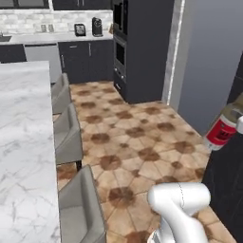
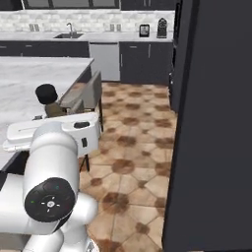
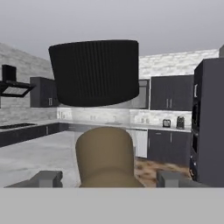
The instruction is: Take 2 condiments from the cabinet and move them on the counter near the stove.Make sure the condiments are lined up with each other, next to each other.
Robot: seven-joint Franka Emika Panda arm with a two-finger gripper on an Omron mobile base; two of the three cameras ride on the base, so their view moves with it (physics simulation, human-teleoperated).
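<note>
**Inspector:** While the claw point(image 3: 105, 179) carries the amber-brown bottle point(image 3: 105, 157), jaws set wide about its body just below the black cap point(image 3: 94, 72), I judge the task well short of half done. This bottle is out of the cabinet, up in the air, and not yet set on any tabletop.

**Clerk:** And the second condiment?

**Inspector:** I cannot place it. Fetching it and lining the pair up near the stove both appear outstanding.

**Clerk:** What do the views add to one another?

**Inspector:** The hand view gives the grip itself, cap and neck close against the lens. Past the bottle it also shows a cooktop point(image 3: 15, 126) and a hood point(image 3: 13, 85) far off to one side. The left base view shows the bottle's red label point(image 1: 221, 133) at the right edge, tilted, above the tiled floor point(image 1: 133, 142). The right base view shows the cap peeping over the arm, with the marble island tabletop point(image 2: 34, 78) behind. Farther off it shows a sink point(image 2: 69, 35) on the rear tabletop, and a tall black panel point(image 2: 216, 123) close on the right.
</note>
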